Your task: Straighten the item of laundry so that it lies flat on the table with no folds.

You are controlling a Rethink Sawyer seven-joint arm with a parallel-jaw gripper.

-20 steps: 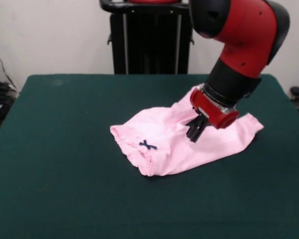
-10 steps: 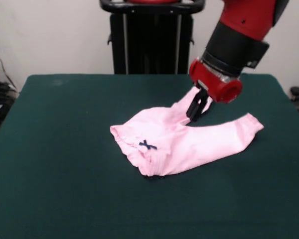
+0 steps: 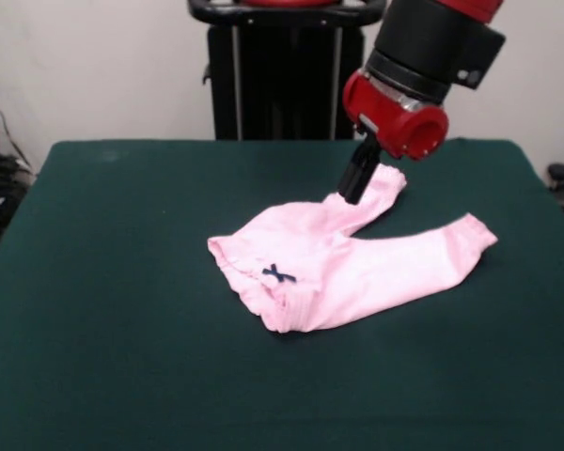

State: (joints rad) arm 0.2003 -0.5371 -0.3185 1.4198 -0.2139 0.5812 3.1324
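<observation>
front view: the baby pants (image 3: 343, 258) lay spread on the counter (image 3: 122, 282), below and left of the pincer (image 3: 354, 194), waistband bunched, hence not flat. the pincer stood over the far leg, tips at the cloth; jaws looked pressed together, nothing seen pinched.

Black metal stand (image 3: 284, 70) before a white wall (image 3: 94, 66), dark cables (image 3: 0, 178) at the left edge.
</observation>
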